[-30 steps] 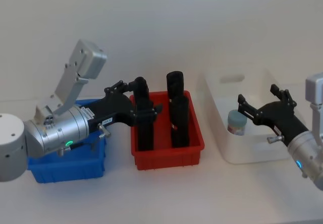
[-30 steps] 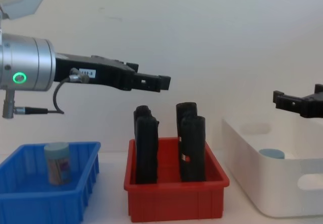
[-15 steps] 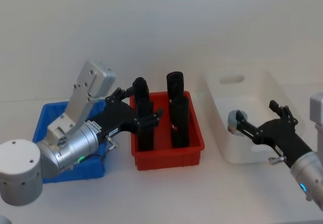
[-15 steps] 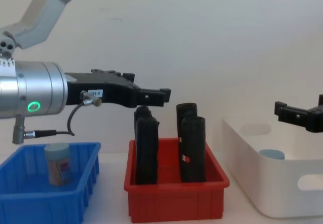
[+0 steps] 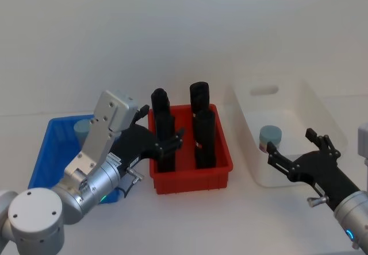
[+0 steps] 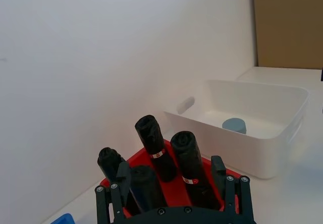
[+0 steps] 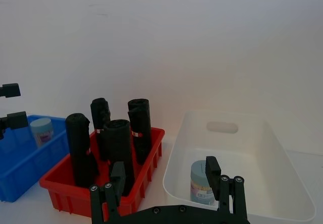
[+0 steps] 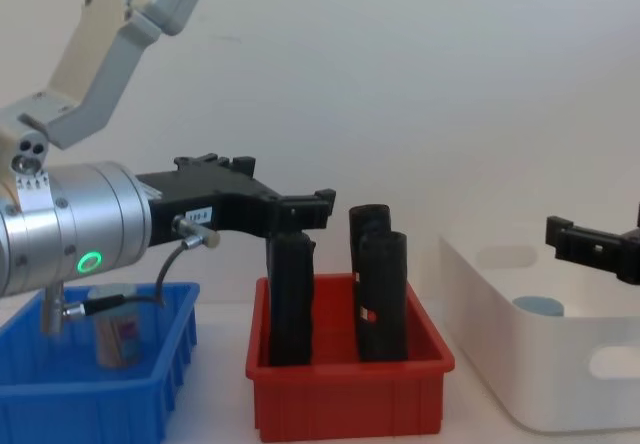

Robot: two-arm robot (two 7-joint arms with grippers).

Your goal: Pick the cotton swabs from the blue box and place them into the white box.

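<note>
One jar of cotton swabs [image 5: 82, 127] stands in the blue box [image 5: 40, 163] at the left; the chest view shows this jar [image 8: 118, 336] partly behind my left arm's cable. A second jar [image 5: 270, 136] stands inside the white box [image 5: 261, 174] at the right, and its pale blue lid [image 6: 233, 125] also appears in the left wrist view. My left gripper [image 5: 164, 140] hangs open and holds nothing, at the near left side of the red bin. My right gripper [image 5: 294, 158] is open and holds nothing, in front of the white box's near wall.
A red bin [image 5: 190, 180] sits between the two boxes and holds several tall black containers [image 5: 199, 97]. A plain white wall rises close behind the table. Bare table lies in front of the boxes.
The right arm has drawn back toward me and come lower. The right gripper has pulled away from over the white box, and the jar stays inside. The left gripper has hardly moved from the near side of the red bin.
</note>
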